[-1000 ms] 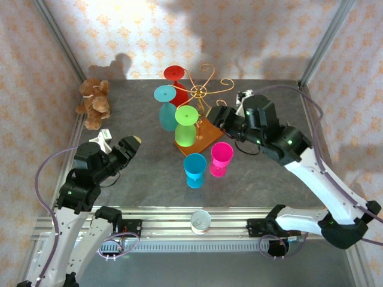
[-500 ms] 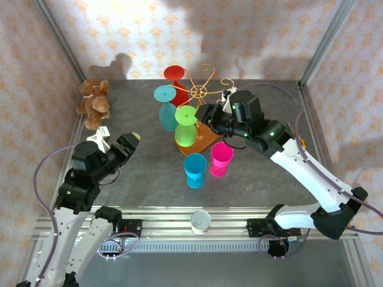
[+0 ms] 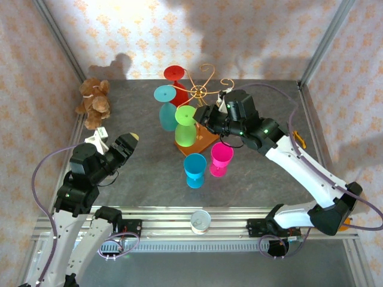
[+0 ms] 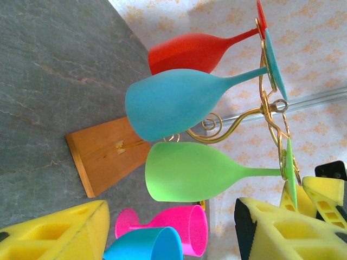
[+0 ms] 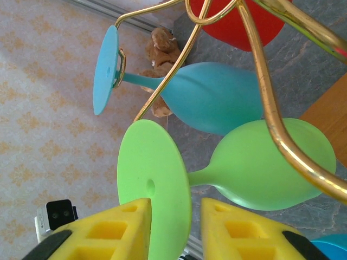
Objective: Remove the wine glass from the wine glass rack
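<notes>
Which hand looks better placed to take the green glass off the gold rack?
The right hand: its yellow fingers straddle the foot of the green glass hanging on the rack. The left hand sits back, well apart from the rack.

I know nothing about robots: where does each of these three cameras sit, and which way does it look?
Top external: above and behind the arms, looking down on the table, the wine glass rack, left claw and right claw.
Left wrist: on the left arm, looking across the table at the rack and green glass; its yellow fingers show below.
Right wrist: on the right arm, close on the green glass's foot, yellow fingers either side.
Shared: all three show the green glass.
</notes>
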`<state>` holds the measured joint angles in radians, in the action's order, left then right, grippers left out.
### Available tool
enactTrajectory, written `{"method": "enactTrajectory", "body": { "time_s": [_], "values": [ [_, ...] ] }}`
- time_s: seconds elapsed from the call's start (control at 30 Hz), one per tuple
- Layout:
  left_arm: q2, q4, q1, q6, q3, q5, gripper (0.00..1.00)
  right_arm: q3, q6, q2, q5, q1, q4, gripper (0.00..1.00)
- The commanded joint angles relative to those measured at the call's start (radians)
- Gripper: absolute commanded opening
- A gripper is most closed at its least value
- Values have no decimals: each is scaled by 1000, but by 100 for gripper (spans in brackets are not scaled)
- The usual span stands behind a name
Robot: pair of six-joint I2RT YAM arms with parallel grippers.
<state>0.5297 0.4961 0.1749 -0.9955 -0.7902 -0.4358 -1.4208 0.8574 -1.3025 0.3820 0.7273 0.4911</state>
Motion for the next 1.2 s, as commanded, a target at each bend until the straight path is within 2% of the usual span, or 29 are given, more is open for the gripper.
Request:
{"method": "enactTrajectory", "body": {
  "time_s": [0.0, 0.47, 0.8, 1.03, 1.17],
  "values": [
    [-14, -13, 0, 7, 8, 23, 62, 13, 2, -1, 2, -9, -25, 30],
    [-20, -14, 1, 1, 20, 28, 62, 19, 5, -17, 29, -19, -52, 29],
    [-25, -7, 1, 1, 16, 32, 62, 21, 12, -17, 41, -23, -59, 13],
    [-28, -6, 1, 1, 16, 35, 62, 29, 28, 6, 48, -25, -64, 8],
    [-32, -8, 1, -2, 17, 34, 62, 30, 45, 9, 60, -26, -71, 1]
  ]
}}
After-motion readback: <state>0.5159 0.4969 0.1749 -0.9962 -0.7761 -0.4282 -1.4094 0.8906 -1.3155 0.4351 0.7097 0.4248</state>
